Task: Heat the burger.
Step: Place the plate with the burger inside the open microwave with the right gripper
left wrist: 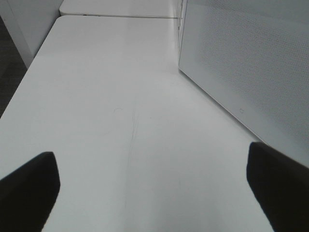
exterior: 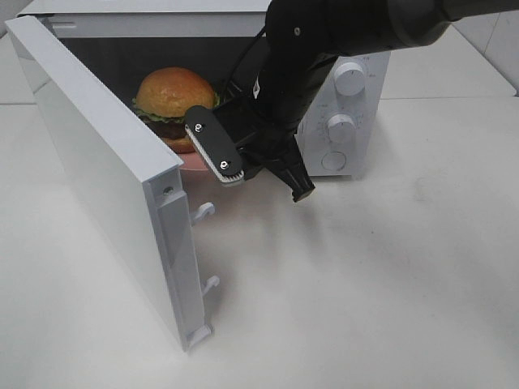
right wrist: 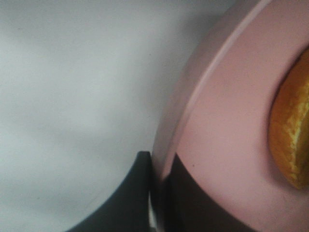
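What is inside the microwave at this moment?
Nothing visible yet: the burger on a pink plate, whose rim the right pincer pinches, is still in front of the opening. The door and the arm cover part of the inside.

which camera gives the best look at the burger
Exterior high: the burger shows bun, lettuce and patty at the mouth of the open microwave. Right wrist catches only a bun edge on the pink plate; left wrist shows none of it.

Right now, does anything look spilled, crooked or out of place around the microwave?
Nothing stands out. The burger sits upright and intact on the pink plate in front of the microwave, whose door hangs open; the right gripper pinches the plate's rim. No spill shows.
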`<state>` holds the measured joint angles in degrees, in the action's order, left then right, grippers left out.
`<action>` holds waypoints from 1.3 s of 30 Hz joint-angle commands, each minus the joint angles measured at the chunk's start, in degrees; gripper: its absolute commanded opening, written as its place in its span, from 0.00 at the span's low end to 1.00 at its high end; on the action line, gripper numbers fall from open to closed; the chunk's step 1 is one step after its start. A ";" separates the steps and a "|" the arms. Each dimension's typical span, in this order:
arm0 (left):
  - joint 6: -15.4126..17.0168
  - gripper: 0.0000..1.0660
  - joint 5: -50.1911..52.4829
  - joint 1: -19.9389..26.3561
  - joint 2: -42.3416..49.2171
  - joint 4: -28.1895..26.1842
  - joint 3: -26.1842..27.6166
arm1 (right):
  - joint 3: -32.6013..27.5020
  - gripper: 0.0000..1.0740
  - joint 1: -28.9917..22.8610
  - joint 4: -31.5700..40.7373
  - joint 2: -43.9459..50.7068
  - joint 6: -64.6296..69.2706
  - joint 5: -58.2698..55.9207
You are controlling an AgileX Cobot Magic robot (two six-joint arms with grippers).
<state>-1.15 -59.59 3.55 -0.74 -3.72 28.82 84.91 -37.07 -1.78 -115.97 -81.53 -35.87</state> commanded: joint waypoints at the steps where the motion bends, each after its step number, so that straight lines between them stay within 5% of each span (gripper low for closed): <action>1: -0.11 0.92 0.17 -0.23 0.17 -0.23 -0.23 | 2.69 0.00 0.69 -2.69 -0.40 3.67 1.95; 39: -0.11 0.92 0.17 -0.23 0.17 -0.17 -0.23 | 32.14 0.01 0.69 -10.31 -20.40 19.37 -5.16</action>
<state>-1.15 -59.59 3.55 -0.74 -3.72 28.82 115.34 -36.78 -10.94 -136.42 -64.74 -42.69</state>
